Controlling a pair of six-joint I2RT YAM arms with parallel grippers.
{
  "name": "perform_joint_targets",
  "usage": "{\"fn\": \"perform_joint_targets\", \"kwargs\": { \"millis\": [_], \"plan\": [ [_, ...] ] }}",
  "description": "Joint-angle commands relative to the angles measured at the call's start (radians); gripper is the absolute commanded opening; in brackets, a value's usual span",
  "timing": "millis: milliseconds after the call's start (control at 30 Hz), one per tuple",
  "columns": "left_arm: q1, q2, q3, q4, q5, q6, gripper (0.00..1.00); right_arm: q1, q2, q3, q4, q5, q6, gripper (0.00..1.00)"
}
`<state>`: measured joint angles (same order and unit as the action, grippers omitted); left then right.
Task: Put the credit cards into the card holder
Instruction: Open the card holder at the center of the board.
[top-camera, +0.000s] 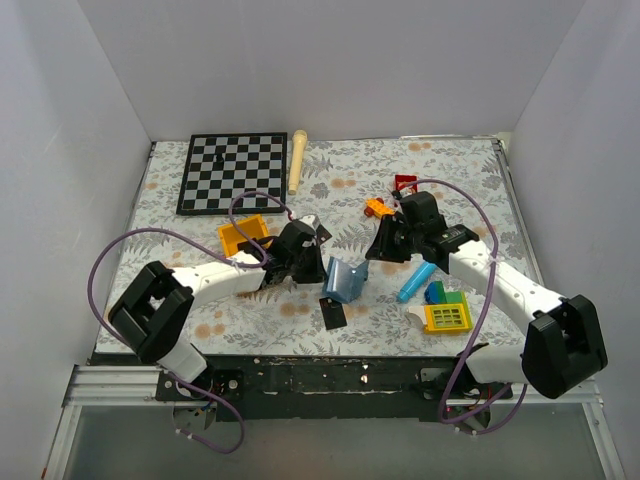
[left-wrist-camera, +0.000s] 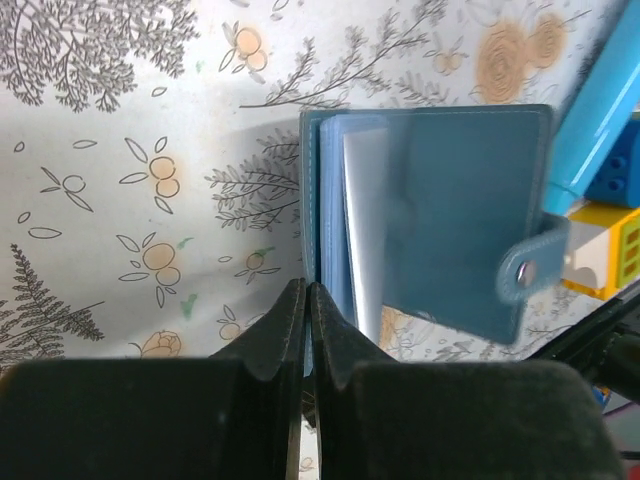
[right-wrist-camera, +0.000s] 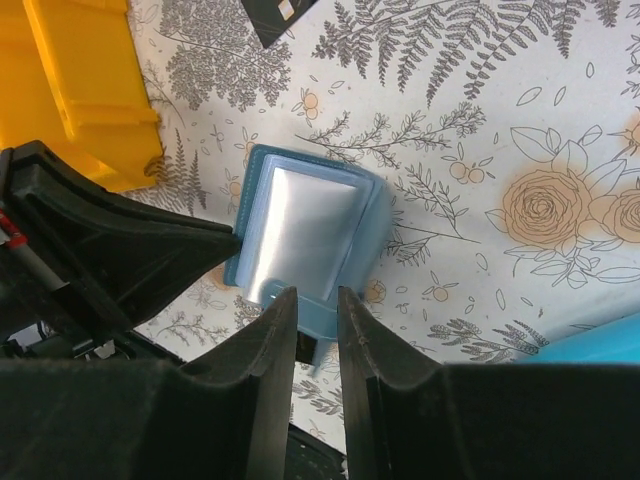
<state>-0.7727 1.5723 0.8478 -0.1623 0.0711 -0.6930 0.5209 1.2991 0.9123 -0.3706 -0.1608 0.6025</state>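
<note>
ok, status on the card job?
Left gripper shut on holder cover. Right gripper slightly open, near holder's edge. One card flat on table, not loaded. Blue tube close beside holder.

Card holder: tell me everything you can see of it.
The card holder is a small slate-blue wallet, leather-like with pale stitching, standing part open on the floral table cover between the two arms. Clear glossy sleeves show inside; no black card shows in them. A snap tab with a metal stud juts from one cover. The left gripper is shut on one cover's edge; the right gripper is near another edge, fingers slightly apart.
</note>
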Motion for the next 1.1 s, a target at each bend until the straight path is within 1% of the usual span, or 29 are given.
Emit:
{"fn": "perform_joint_targets", "kwargs": {
  "millis": [0, 133, 267, 767, 933, 1067],
  "plan": [
    [-0.002, -0.093, 0.072, -0.034, -0.019, 0.016, 0.0, -0.001, -0.044, 0.014, 0.048, -0.022, 0.003, 0.3],
    [-0.004, -0.113, 0.083, -0.037, -0.008, 0.018, 0.0, -0.001, -0.052, 0.011, 0.056, -0.029, 0.005, 0.3],
    [-0.002, -0.095, 0.082, -0.039, -0.004, 0.016, 0.0, -0.001, -0.043, 0.008, 0.068, -0.055, 0.013, 0.3],
    [-0.002, -0.032, 0.002, 0.01, -0.005, -0.003, 0.0, 0.01, 0.035, -0.01, 0.124, -0.126, 0.054, 0.29],
    [-0.002, -0.035, 0.004, 0.012, -0.01, 0.001, 0.0, 0.028, 0.091, -0.026, 0.165, -0.131, 0.078, 0.28],
    [-0.002, -0.037, 0.007, 0.009, -0.013, 0.0, 0.0, 0.034, 0.114, -0.026, 0.138, -0.099, 0.095, 0.27]
  ]
}}
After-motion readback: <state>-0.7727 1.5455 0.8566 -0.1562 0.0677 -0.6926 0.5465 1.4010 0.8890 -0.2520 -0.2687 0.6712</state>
